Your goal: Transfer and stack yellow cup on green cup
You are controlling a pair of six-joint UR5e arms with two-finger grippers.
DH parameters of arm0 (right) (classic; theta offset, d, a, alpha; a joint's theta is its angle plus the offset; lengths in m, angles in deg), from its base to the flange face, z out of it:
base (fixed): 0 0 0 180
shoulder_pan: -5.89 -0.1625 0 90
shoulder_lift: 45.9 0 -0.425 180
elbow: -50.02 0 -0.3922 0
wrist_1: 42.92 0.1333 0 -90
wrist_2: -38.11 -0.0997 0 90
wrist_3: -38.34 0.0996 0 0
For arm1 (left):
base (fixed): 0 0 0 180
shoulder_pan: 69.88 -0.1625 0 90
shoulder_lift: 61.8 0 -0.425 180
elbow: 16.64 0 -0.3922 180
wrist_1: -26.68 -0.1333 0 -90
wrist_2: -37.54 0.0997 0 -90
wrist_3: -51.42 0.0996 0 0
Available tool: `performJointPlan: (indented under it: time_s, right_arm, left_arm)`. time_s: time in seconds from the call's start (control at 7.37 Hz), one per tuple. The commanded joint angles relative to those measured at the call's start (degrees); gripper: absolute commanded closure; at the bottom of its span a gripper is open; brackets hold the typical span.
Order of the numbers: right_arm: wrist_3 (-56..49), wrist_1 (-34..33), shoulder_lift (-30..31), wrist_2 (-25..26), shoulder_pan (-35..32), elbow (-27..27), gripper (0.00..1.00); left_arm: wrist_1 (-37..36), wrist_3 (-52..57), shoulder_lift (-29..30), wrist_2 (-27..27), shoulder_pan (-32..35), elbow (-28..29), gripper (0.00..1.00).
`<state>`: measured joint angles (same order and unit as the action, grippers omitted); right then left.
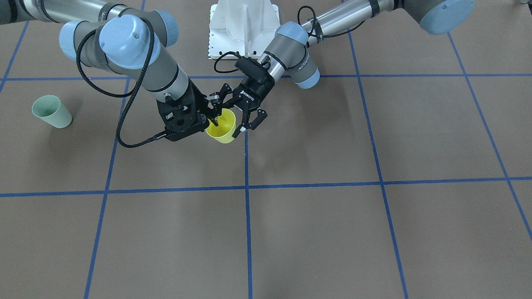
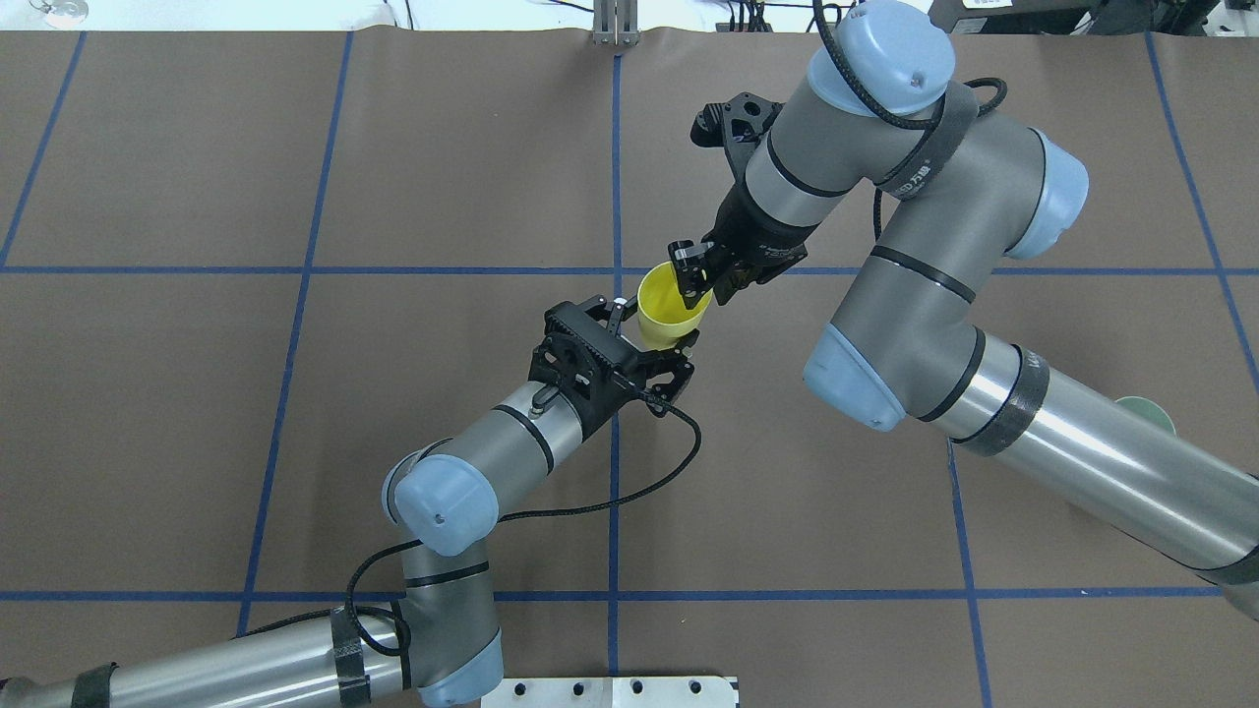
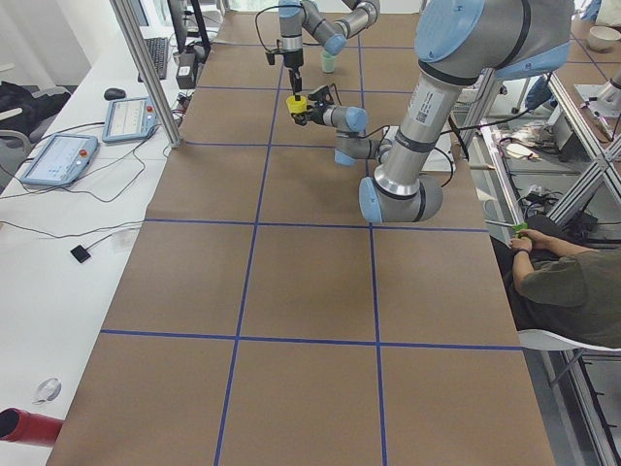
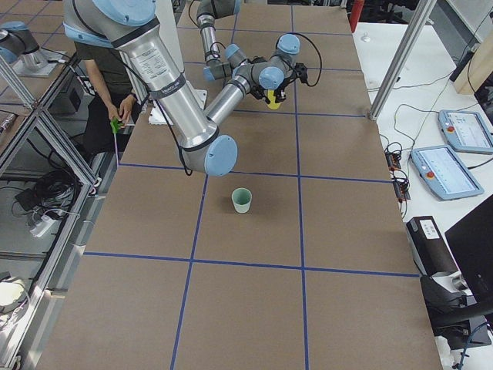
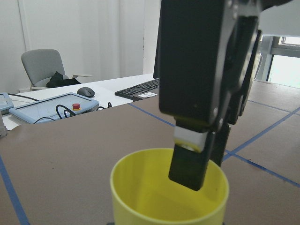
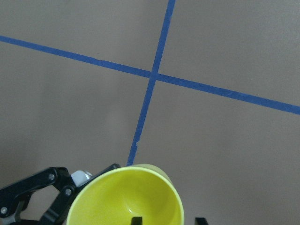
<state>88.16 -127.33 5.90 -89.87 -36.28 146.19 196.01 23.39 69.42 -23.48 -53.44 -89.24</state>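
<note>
The yellow cup (image 1: 222, 126) hangs tilted above the table's middle, its mouth toward the operators' side. My right gripper (image 2: 693, 282) is closing on the yellow cup's (image 2: 669, 307) rim, one finger inside and one outside; the right wrist view shows the rim (image 6: 126, 197) just below the camera. My left gripper (image 2: 649, 334) holds the yellow cup, its fingers on either side of the cup's base. In the left wrist view the yellow cup (image 5: 164, 192) sits low with the right gripper's finger in it. The green cup (image 1: 52, 111) stands upright, far off on my right side (image 4: 242, 200).
Brown table (image 1: 332, 228) with a blue tape grid. The white robot base plate (image 1: 243, 29) is at the robot's edge. A seated person (image 3: 568, 282) is beside the table on the robot's side. Tablets and cables (image 4: 451, 150) lie beyond the far edge.
</note>
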Motion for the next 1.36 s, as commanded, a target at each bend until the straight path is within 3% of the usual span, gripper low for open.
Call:
performJointPlan:
  time_s: [0.0,0.14,0.27,0.41,0.68,1.22]
  right_arm:
    - [0.0,0.0,0.0,0.2,0.2,0.0,0.87]
    - [0.0,0.0,0.0,0.2,0.2,0.0,1.0]
    - [0.0,-0.1,-0.1,0.2,0.2,0.2,1.0]
    - [0.0,-0.5,-0.2,0.2,0.2,0.2,1.0]
    - [0.0,-0.8,0.1,0.1,0.1,0.5,1.0]
    - [-0.1,-0.8,1.5,-1.3,-3.4,0.9,1.0]
  left_arm:
    - [0.0,-0.1,0.1,0.0,0.0,0.0,0.71]
    - [0.0,-0.1,0.1,0.0,0.0,0.0,0.67]
    - [0.0,-0.1,0.1,0.0,0.0,0.0,0.37]
    - [0.0,-0.1,0.2,0.0,0.0,0.0,0.32]
    - [0.0,-0.1,0.1,-0.1,0.0,-0.1,0.01]
    - [0.2,-0.2,-0.2,1.4,-0.2,-0.3,0.01]
